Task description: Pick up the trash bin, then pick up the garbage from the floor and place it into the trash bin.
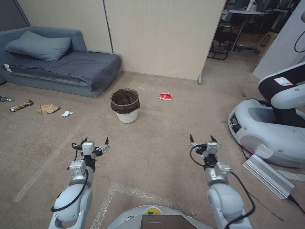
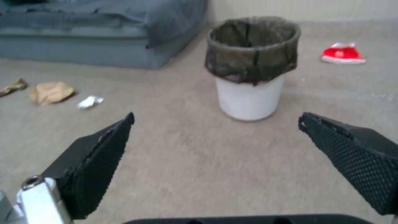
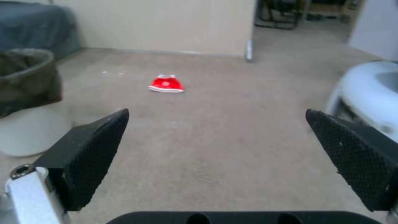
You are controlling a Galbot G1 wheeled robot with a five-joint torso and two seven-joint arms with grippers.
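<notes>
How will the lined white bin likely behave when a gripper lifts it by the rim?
The trash bin looks like thin plastic and shows nothing inside, so probably light. Its loose bag liner may slip under the fingers. Narrow and upright, it could tip if nudged.

I see a beige carpet floor [image 1: 152,152] with pale tape lines. The trash bin [image 1: 125,105] stands upright on it near the sofa's [image 1: 63,66] corner. A red-white wrapper [image 1: 165,96] lies on the open floor right of the bin. Along the sofa's front edge lie a white tissue [image 1: 66,113], crumpled brown paper bag [image 1: 47,108], snack wrapper [image 1: 21,105] and bottle [image 1: 5,99].
</notes>
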